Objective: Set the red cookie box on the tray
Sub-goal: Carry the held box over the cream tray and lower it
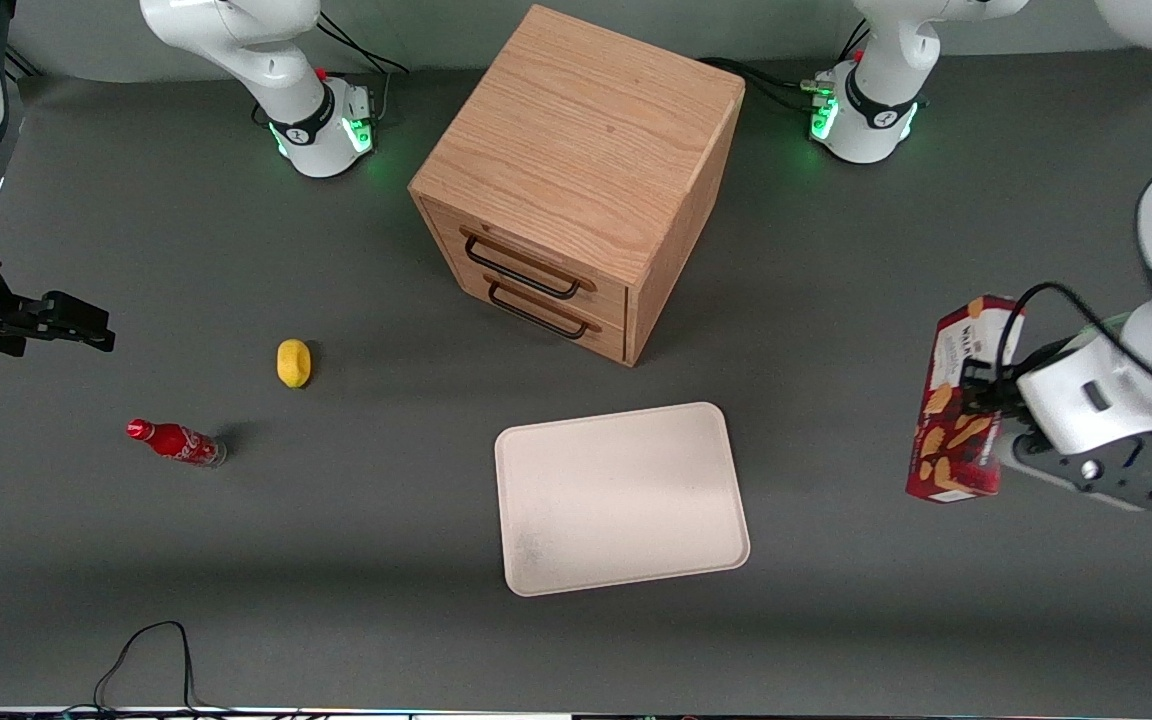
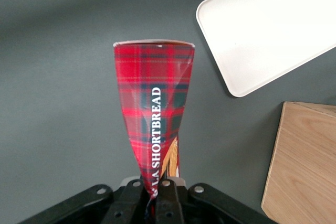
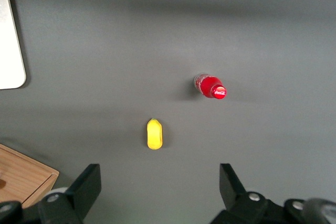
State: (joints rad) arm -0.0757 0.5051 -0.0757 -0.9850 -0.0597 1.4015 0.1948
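Red cookie box (image 1: 961, 400) clamped between the tool's (image 1: 988, 395) fingers, held clear above the tabletop (image 1: 336, 560) at the working arm's end. Tartan face (image 2: 154, 108) toward the wrist camera. Tray (image 1: 622, 497) lies flat, well apart from the box, nearer the front camera than the wooden cabinet (image 1: 576, 180).

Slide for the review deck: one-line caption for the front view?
Left gripper holds the red cookie box aloft at the working arm's end, tray bare before the wooden drawer cabinet.
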